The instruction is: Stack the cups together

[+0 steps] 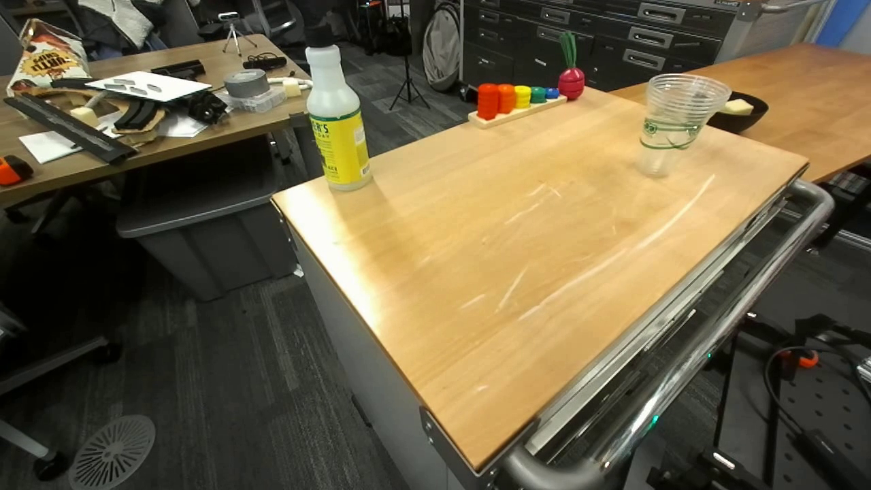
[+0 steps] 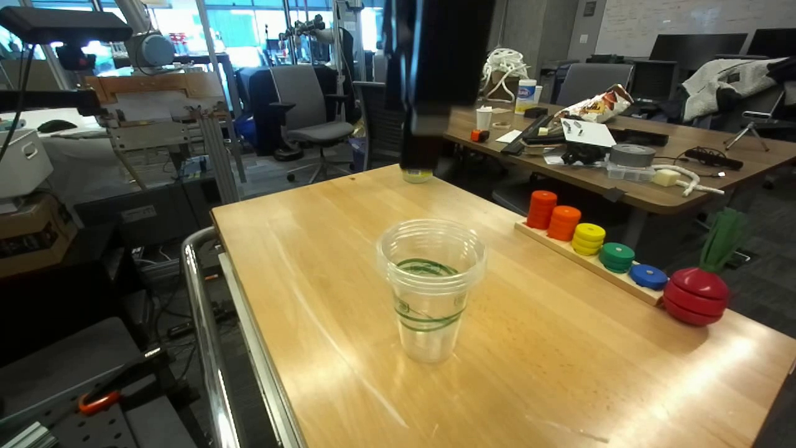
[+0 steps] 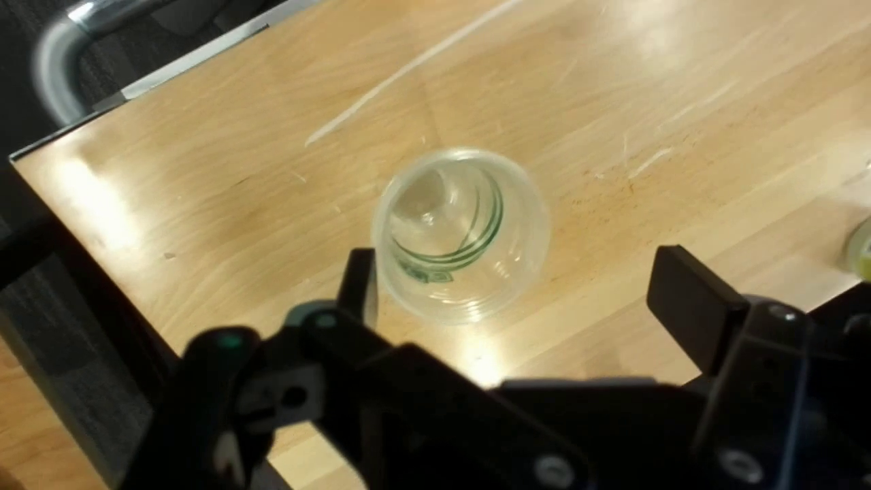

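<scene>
The clear plastic cups stand nested in one upright stack, rims up, on the wooden cart top. The stack of cups shows in both exterior views (image 1: 680, 112) (image 2: 432, 305) and in the wrist view (image 3: 469, 289). Several rims sit close together at its top, and green bands show through the walls. My gripper (image 3: 514, 265) is open and empty in the wrist view. The left finger lies beside the stack's rim in the picture; the right finger is well apart from it. In an exterior view the dark gripper (image 2: 421, 152) is at the top, higher than the stack.
A yellow-labelled bottle (image 1: 340, 129) stands at a corner of the cart top (image 1: 476, 258). A ring stacker (image 1: 522, 102) and a red radish toy (image 1: 571, 83) lie along one edge. A metal handle (image 1: 680, 381) runs along the opposite edge. A black bowl (image 1: 755, 116) is behind the cups.
</scene>
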Available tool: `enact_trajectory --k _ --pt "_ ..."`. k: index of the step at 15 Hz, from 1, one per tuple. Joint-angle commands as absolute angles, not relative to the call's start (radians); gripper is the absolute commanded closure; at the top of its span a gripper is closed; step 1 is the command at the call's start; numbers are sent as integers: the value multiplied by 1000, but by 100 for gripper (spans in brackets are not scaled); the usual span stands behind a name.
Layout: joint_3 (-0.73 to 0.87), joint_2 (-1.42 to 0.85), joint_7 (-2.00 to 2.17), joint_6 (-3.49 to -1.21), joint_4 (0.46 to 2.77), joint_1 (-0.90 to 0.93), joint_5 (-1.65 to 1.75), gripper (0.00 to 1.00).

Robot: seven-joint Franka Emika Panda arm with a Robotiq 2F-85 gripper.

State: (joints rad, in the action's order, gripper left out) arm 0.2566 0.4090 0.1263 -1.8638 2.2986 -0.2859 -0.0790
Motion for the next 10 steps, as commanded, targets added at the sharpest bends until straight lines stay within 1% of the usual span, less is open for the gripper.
enact_trajectory --k 1,3,7,8,9,10 --pt "198 382 92 -1588 2082 -230 -46 0" --pt "167 341 73 -1434 1945 -185 -58 0" --pt "109 237 16 -1241 1726 -101 -60 0" --pt "93 221 -3 -1221 1701 -84 -45 0" --pt "106 302 47 -1297 1818 -106 -62 0" --pt "95 277 39 -1275 1784 -92 -61 0"
